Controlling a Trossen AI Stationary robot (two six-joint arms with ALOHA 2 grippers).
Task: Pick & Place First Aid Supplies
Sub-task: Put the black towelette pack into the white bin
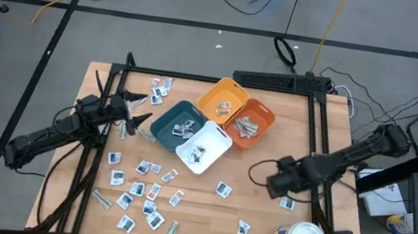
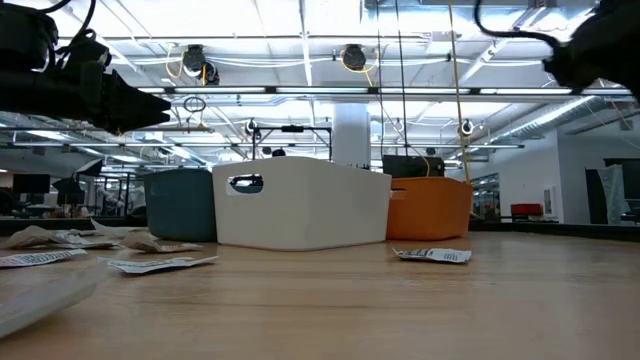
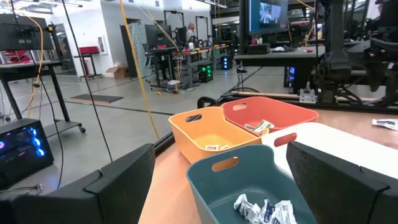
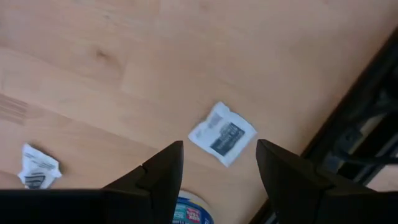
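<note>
Both end effectors empty, fingers apart | right end effector [image 4: 219,168] over packet [image 4: 222,134] | tub [image 4: 189,210] cut off

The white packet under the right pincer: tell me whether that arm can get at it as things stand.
Probably yes. The right pincer hangs open directly over the white packet, which lies flat and alone on bare table, with nothing between them.

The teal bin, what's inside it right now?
The teal bin holds a few crumpled white packets with dark print. Its near wall hides part of the floor in the left wrist view, so an exact count isn't possible.
</note>
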